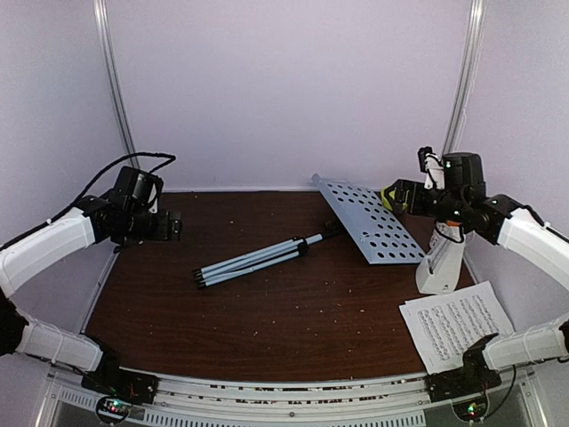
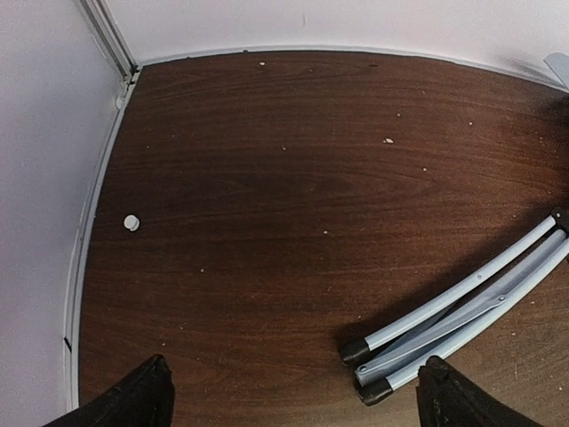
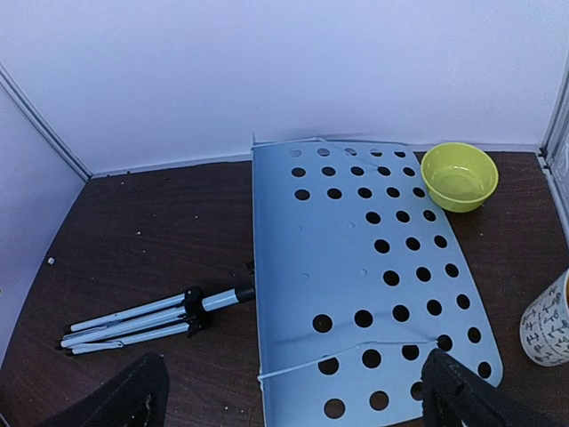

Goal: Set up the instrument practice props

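Note:
The silver music stand lies flat on the brown table, its tripod legs [image 1: 253,260] folded together and its white perforated desk [image 1: 371,220] at the back right. The desk fills the right wrist view [image 3: 356,285], with the legs [image 3: 133,320] to its left. The white pyramid metronome [image 1: 441,265] stands at the right, with white sheet-music pages [image 1: 455,323] in front of it. My left gripper [image 1: 169,226] is open and empty above the table's left; the leg tips [image 2: 373,369] lie close to its right finger. My right gripper [image 1: 393,197] is open and empty above the desk.
A small yellow-green bowl [image 3: 459,175] sits at the back right, beside the desk's far corner. A patterned white mug [image 3: 551,320] stands at the right edge. White walls close the back and both sides. Crumbs dot the table, and a small white disc [image 2: 132,222] lies at the left.

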Robot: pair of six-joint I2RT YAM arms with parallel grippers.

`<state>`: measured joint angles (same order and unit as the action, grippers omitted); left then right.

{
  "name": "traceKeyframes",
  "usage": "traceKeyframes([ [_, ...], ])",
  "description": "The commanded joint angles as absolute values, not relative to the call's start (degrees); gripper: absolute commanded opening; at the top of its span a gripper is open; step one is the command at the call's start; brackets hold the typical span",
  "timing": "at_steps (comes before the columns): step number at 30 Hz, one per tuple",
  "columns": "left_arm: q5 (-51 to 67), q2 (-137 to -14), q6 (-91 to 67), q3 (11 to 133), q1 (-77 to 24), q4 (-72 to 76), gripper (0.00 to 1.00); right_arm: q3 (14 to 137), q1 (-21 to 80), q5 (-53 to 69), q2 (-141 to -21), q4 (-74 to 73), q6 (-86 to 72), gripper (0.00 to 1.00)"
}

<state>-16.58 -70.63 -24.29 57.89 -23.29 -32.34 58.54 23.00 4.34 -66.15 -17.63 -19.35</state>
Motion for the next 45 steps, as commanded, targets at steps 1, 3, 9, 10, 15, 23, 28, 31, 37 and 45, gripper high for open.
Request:
traceKeyframes([
  [1, -13.1, -72.2, -25.2, 58.9, -22.9, -26.3, 0.98, 65.6, 24.1, 8.5, -72.6, -21.0, -17.5, 1.00],
  [3, -12.5, -72.6, -25.3, 58.6, -22.9, -25.4, 0.98, 68.4, 24.4, 9.7, -75.6, -22.1, -17.1, 1.00],
  [9, -11.5, -73.1, -25.7, 57.5, -22.8, -22.9, 0.98, 76.9, 25.4, 13.2, -85.5, -26.3, -16.2, 0.99],
  [10, -11.4, -73.1, -25.8, 57.3, -22.9, -22.6, 0.98, 78.0, 25.6, 13.7, -87.1, -27.0, -16.0, 0.99],
  [15, -11.3, -73.4, -26.4, 56.8, -22.8, -21.4, 0.98, 82.4, 26.0, 15.6, -93.9, -29.0, -15.3, 0.96],
  [23, -11.3, -73.7, -26.9, 55.7, -22.7, -19.7, 0.98, 85.3, 26.3, 16.7, -101.8, -29.9, -14.5, 0.87],
  [28, -10.9, -73.7, -27.2, 55.3, -22.7, -19.2, 0.98, 87.7, 26.4, 17.9, -106.1, -31.1, -13.6, 0.76],
  [31, -10.0, -73.5, -27.4, 54.6, -22.7, -18.1, 0.98, 88.5, 26.5, 18.9, -108.4, -31.2, -13.2, 0.66],
  [37, -7.9, -73.0, -28.2, 52.7, -22.7, -15.7, 0.98, 90.1, 26.7, 20.4, -110.6, -31.7, -13.4, 0.42],
  [45, -7.7, -72.9, -28.9, 51.8, -22.7, -15.3, 0.98, 92.7, 26.7, 20.4, -113.4, -33.9, -12.8, 0.20],
])
